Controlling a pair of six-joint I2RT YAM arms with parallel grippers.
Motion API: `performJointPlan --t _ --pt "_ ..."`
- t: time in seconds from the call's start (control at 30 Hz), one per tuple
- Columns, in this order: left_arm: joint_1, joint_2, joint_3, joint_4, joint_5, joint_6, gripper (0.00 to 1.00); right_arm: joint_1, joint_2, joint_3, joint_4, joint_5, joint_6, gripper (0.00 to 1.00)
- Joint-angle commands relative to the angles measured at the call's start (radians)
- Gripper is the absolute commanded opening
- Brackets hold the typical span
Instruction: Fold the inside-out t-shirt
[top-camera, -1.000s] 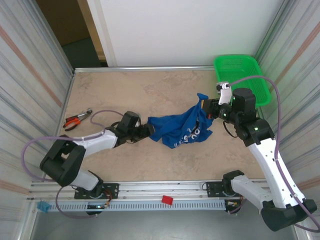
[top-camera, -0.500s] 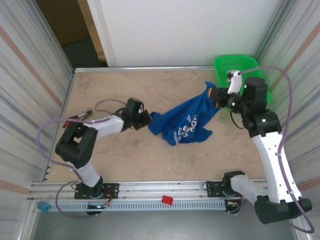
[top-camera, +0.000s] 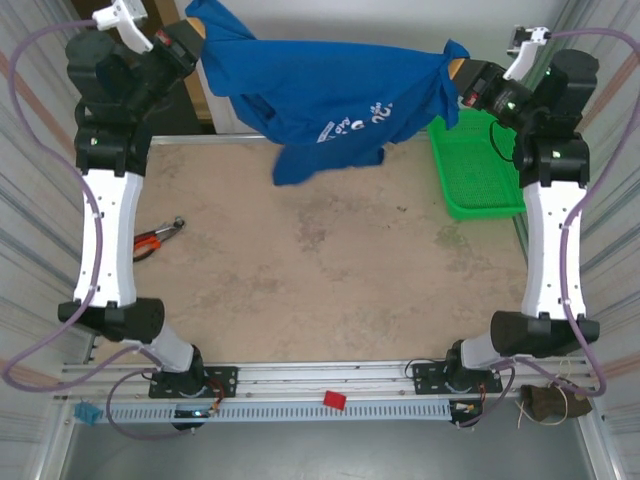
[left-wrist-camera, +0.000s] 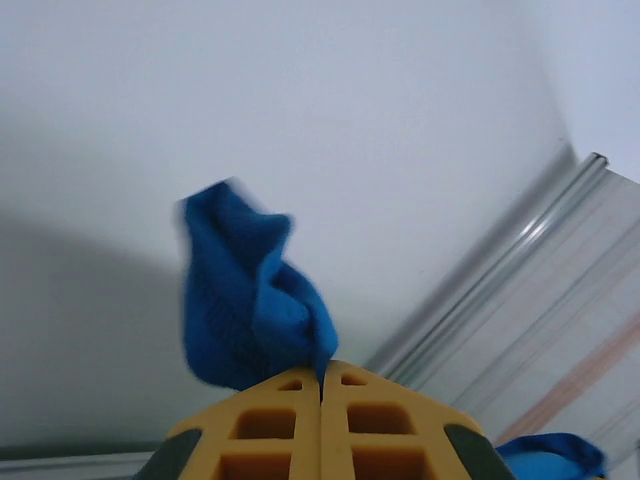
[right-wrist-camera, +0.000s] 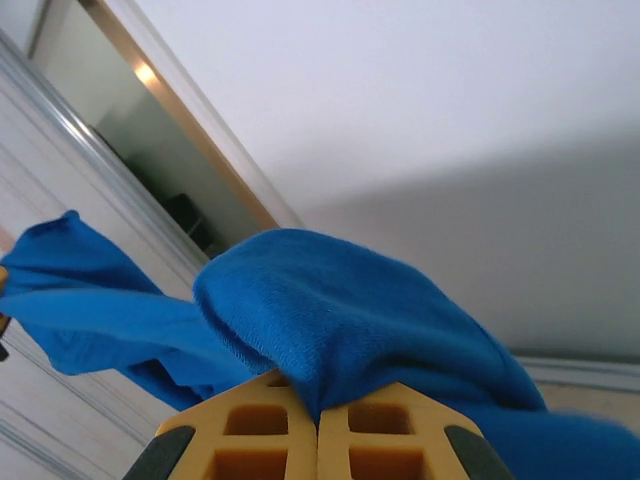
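Pinching one end of the shirt (top-camera: 330, 90) in the clenched left gripper (top-camera: 193, 38), stretching it across to the right gripper (top-camera: 458, 72), clamped on the other end, letting it sag below both. Ideally lowering both together, pulling taut, avoiding twists.

Tan stone-look table (top-camera: 330, 270) carries two items
Green mesh basket (top-camera: 480, 165) sits just beneath the right gripper (top-camera: 456, 72); red-handled pliers (top-camera: 155, 238) lie well below the left gripper (top-camera: 197, 33).

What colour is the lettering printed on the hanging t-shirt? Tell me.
White, on the royal-blue t-shirt; clearest in the top external view.
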Motion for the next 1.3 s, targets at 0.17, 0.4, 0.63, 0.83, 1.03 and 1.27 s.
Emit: performJointPlan --t 0.17,0.4,0.63,0.83,1.03,1.27 --pt "0.041 0.228 0.143 -0.033 0.196 -0.134 0.00 -0.021 0.028 -0.002 0.014 -0.056 -0.008 0.00" --pt "0.036 -0.045 -0.409 0.134 0.120 -0.083 0.52 0.000 -0.030 -0.139 0.070 -0.132 -0.004 0.00" --pt "-0.080 -0.241 -0.873 0.179 0.057 -0.004 0.62 0.075 -0.036 -0.139 0.021 -0.195 -0.053 0.00" --pt "-0.321 -0.284 -1.191 0.303 -0.055 -0.009 0.65 0.111 -0.082 -0.150 -0.008 -0.241 -0.065 0.00" --pt "-0.482 -0.203 -1.290 0.499 -0.097 -0.101 0.66 0.148 -0.122 -0.142 -0.008 -0.221 -0.044 0.00" --pt "-0.650 -0.151 -1.348 0.647 -0.250 -0.199 0.68 0.205 -0.150 -0.145 0.000 -0.166 -0.041 0.00"
